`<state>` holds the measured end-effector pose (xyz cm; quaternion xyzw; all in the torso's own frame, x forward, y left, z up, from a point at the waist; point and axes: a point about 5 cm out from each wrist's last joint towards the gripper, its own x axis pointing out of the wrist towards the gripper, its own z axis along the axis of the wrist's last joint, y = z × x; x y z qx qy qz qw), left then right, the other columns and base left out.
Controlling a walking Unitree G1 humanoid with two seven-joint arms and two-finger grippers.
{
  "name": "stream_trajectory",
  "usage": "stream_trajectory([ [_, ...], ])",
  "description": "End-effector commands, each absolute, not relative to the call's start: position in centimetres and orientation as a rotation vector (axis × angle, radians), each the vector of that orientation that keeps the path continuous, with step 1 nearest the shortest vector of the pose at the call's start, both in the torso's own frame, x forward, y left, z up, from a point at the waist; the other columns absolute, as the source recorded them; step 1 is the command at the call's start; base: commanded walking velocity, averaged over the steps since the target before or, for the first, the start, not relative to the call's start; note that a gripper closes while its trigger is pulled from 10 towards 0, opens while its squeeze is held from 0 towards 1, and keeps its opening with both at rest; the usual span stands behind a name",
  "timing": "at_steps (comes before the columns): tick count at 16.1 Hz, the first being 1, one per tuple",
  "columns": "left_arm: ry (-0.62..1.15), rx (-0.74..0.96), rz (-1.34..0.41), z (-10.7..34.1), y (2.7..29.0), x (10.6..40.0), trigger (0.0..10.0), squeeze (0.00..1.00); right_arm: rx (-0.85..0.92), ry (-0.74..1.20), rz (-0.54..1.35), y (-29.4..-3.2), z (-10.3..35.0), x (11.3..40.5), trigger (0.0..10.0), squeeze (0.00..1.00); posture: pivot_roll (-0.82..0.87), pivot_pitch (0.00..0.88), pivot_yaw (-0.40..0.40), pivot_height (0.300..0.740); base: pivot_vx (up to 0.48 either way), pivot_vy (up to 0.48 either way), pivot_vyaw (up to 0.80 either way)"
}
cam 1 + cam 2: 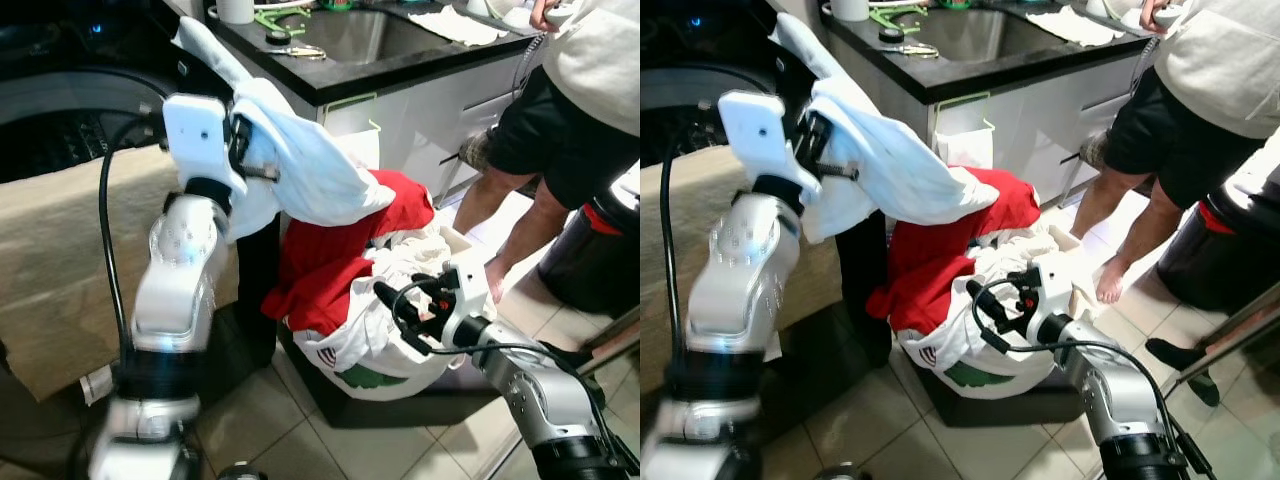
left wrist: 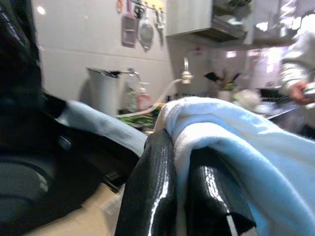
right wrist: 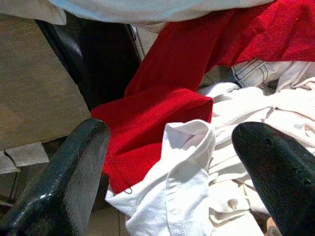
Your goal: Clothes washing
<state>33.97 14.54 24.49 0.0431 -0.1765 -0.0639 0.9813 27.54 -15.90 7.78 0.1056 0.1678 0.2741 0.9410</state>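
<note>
A black tabletop [image 1: 400, 72] with a sink [image 1: 365, 30] runs behind, scissors [image 1: 295, 50] lying on it, and a person [image 1: 560, 110] stands at its right end. On the tiled floor [image 1: 270, 420] sits a basket [image 1: 400, 405], heaped with a red garment [image 1: 330, 255] and white clothes [image 1: 400, 300]. The left gripper [image 1: 243, 150] is raised, its fingers [image 2: 152, 196] pinching a pale blue cloth [image 1: 310, 165] that drapes over the heap. The right gripper [image 3: 172, 167] hovers just beside the white clothes, fingers spread, perhaps not touching.

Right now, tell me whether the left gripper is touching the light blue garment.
Touching. The left wrist view shows the left gripper shut on the light blue garment, cloth pinched between both fingers.
</note>
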Motion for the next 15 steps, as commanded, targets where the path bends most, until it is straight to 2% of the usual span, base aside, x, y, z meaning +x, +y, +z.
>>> stream_trajectory([
  [1, -0.400, 0.116, -0.073, 26.4, 15.8, 34.8, 0.0, 0.00, 0.206, 0.318, 0.545, -16.2, 8.2, 27.9, 10.0, 0.00, 0.10, 0.000, -0.065, 0.740, 0.000, 0.000, 0.00],
  [3, -0.389, 0.140, -0.016, 28.3, 17.9, 36.7, 0.0, 0.00, 0.206, 0.319, 0.546, -16.1, 8.0, 27.9, 10.0, 0.00, 0.10, 0.000, -0.063, 0.740, 0.000, 0.000, 0.00],
  [7, -0.380, 0.170, 0.008, 29.5, 18.9, 37.9, 0.0, 0.00, 0.210, 0.313, 0.541, -15.9, 8.0, 27.9, 10.0, 0.00, 0.09, 0.000, -0.046, 0.740, 0.000, 0.000, 0.00],
  [10, -0.389, 0.178, 0.097, 30.5, 20.8, 39.1, 0.0, 0.00, 0.210, 0.314, 0.531, -16.0, 7.8, 27.7, 10.0, 0.00, 0.09, 0.000, -0.044, 0.740, 0.000, 0.000, 0.00],
  [12, -0.440, 0.189, 0.173, 33.2, 22.2, 39.5, 0.0, 0.00, 0.209, 0.316, 0.531, -16.0, 7.8, 27.8, 10.0, 0.00, 0.10, 0.000, -0.051, 0.740, 0.000, 0.000, 0.00],
  [15, -0.486, 0.207, 0.223, 36.3, 22.8, 39.8, 0.0, 0.00, 0.210, 0.314, 0.537, -15.6, 7.9, 28.1, 10.0, 0.00, 0.10, 0.000, -0.049, 0.740, 0.000, 0.000, 0.00],
])
